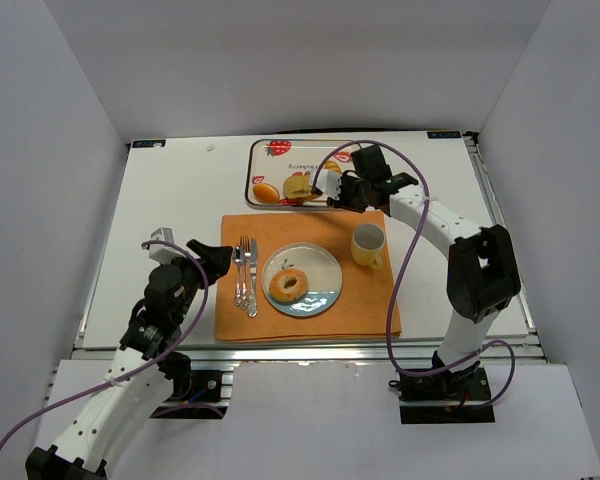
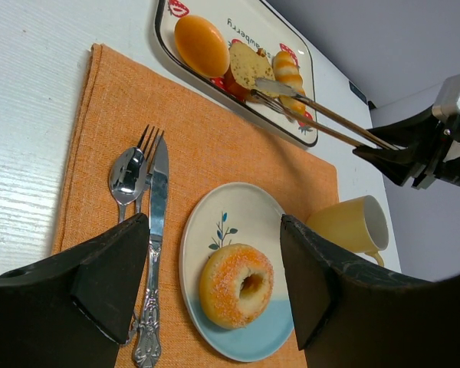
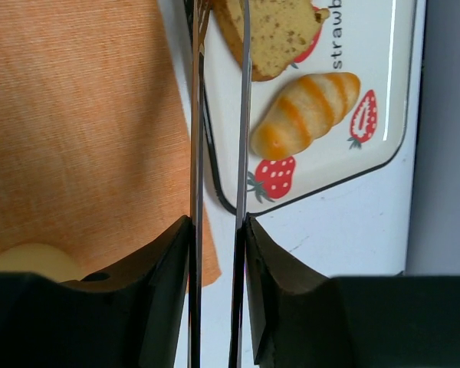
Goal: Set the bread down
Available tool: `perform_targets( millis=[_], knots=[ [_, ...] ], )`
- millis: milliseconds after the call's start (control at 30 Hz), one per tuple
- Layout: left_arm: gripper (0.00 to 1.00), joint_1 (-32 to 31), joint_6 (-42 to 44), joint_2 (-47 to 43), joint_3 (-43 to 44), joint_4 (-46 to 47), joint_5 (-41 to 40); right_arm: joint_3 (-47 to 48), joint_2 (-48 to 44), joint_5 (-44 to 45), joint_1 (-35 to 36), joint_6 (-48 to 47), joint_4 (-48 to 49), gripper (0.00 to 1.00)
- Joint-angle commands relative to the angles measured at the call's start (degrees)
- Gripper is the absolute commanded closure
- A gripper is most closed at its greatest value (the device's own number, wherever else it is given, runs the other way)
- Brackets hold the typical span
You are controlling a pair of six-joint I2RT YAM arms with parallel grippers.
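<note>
Tray [image 1: 288, 163]: lies at the far edge of the table [image 1: 160, 220], about midway along it. It has a strawberry print and holds three baked pieces.
Tray contents: an orange bun [image 1: 266, 192] lies at the left end, the slice [image 1: 298, 185] just beside it in the middle, and a striped roll [image 3: 310, 113] to the right of the slice.
Slice: flat and brown with a darker crust, and it lies in the tray. The tong tips are at its near edge, one tip on top of it. I cannot tell whether they pinch it.
Tongs [image 2: 322, 119]: two thin metal arms that run close together from the right gripper to the slice.
Right gripper [image 1: 338, 190]: reaches over the tray's right part, its fingers closed on the handle end of the tongs.
Mat [image 1: 370, 300]: orange cloth that runs from the tray's near rim towards the table's near edge.
Plate [image 1: 325, 262]: sits at the middle of the mat and holds the bagel alone.
Bagel [image 1: 288, 286]: a golden ring that lies flat on the plate, slightly left of its centre.
Cup [image 1: 368, 243]: yellow and upright on the mat, just right of the plate.
Cutlery: spoon [image 2: 125, 172], fork [image 2: 147, 146] and knife [image 2: 158, 192] lie side by side on the mat, left of the plate.
Left gripper [image 1: 223, 262]: hangs at the mat's left edge near the cutlery. Its jaws are spread wide and hold nothing.
</note>
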Motion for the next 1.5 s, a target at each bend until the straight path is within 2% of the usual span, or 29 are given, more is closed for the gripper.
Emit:
perform_targets(
  millis=[0, 633, 1067, 1167, 1267, 1300, 1467],
  knots=[
    [0.22, 0.16, -0.10, -0.33, 0.69, -0.45, -0.48, 3.63, 0.18, 1.99, 0.12, -2.86, 3.85, 0.62],
    [0.22, 0.16, -0.09, -0.24, 0.34, -0.36, -0.57, 0.91, 0.44, 2.25, 0.03, -4.98, 4.19, 0.59],
    [0.22, 0.16, -0.18, 0.82, 0.43, 0.43, -0.31, 4.06, 5.80, 5.15, 0.03, -4.28, 4.03, 0.59],
    [0.22, 0.16, -0.36, 0.64, 0.34, 0.52, -0.31, 4.06, 6.07, 5.24, 0.03, -4.27, 3.76, 0.62],
    [0.22, 0.16, -0.27, 0.81, 0.60, 0.17, -0.31, 4.06, 5.63, 4.98, 0.03, -3.66, 2.97, 0.74],
    [0.22, 0.16, -0.18, 0.81, 0.69, 0.17, -0.31, 3.98, 5.37, 4.72, -0.06, -3.49, 2.45, 0.82],
    [0.22, 0.16, -0.18, 0.81, 0.95, 0.25, -0.31, 1.70, -0.34, 2.87, 0.03, -1.73, 2.71, 0.96]
  ],
)
